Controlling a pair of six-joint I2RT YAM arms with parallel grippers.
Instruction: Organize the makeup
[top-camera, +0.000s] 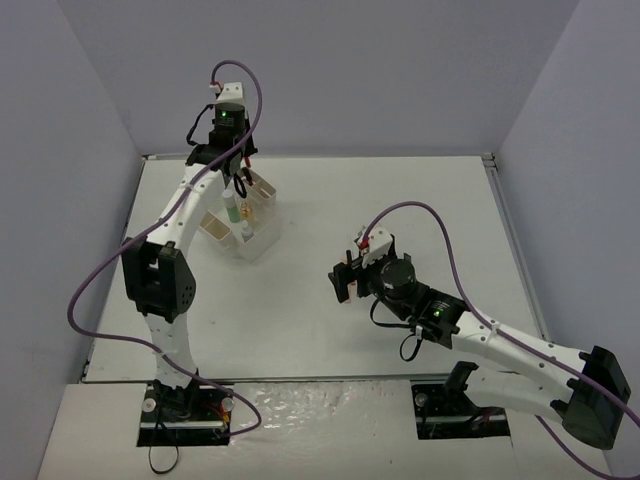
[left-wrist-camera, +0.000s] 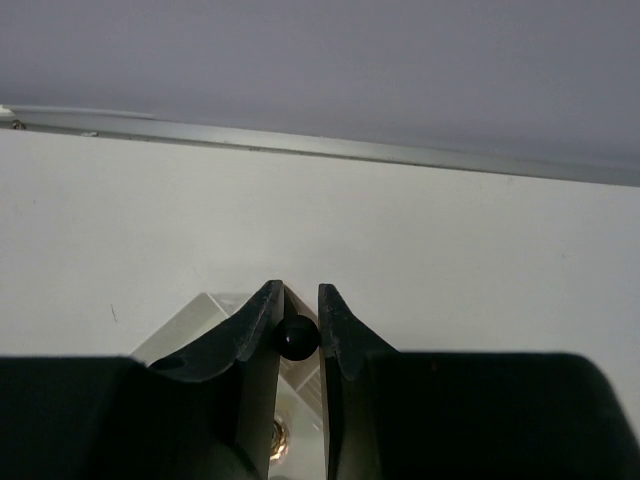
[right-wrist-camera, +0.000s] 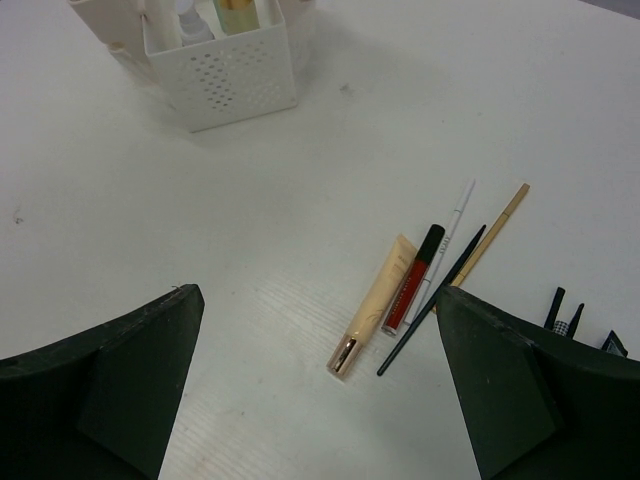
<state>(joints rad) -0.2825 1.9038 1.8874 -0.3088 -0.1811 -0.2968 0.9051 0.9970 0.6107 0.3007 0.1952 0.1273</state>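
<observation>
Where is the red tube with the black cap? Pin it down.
In the right wrist view, the red tube lies flat on the table right of centre, between the tan tube on its left and a thin white stick on its right.

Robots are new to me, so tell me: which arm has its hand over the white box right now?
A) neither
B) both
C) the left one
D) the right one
C: in the top view the left gripper hangs over the white box, pinching a black-tipped item, while the right gripper sits apart from the box, above loose makeup sticks.
</observation>
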